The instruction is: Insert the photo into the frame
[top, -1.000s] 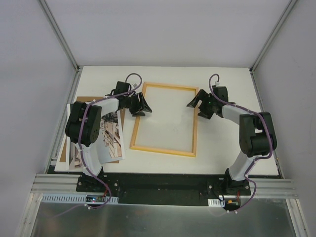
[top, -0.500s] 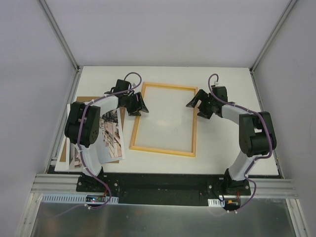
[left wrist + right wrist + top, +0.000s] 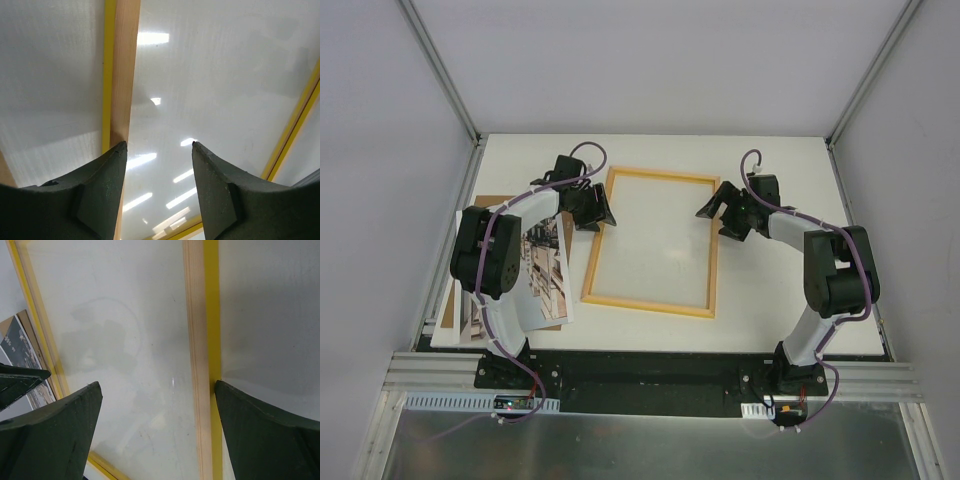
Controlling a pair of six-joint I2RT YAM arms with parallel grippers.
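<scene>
Top external view: thin rectangular frame (image 3: 650,305), pale wood back facing up and a yellow strip showing along its edges, lies flat in the middle of the white table (image 3: 770,300). Rectangular paper photo (image 3: 548,290) of a city street lies to the left on a brown backing board (image 3: 488,203). It is near the frame's left rail, not touching it.

Left gripper (image 3: 603,215) sits over the upper end of the left rail, jaws partly open, nothing held. Left wrist view: one fingertip over the wood rail, the other over the glossy pane (image 3: 210,75). Right gripper (image 3: 717,222) sits over the upper right rail, jaws wide and empty. Right wrist view puts the rail inside the gap, close by the outer finger.

Handling, my read: frame looks light and stiff. Take it by a wood rail, pinched across its width, not by the pane, which is likely slick and breakable. Photo looks thin and floppy and lies flat with little to pinch. Best bet is a free corner or an edge past the board, gripped gently to avoid creasing.

Hard to tell: left arm (image 3: 485,250) covers much of the photo. Pane could be glass or plastic. No lip or clips made out on the back. Fingertip height above the frame is unclear.
</scene>
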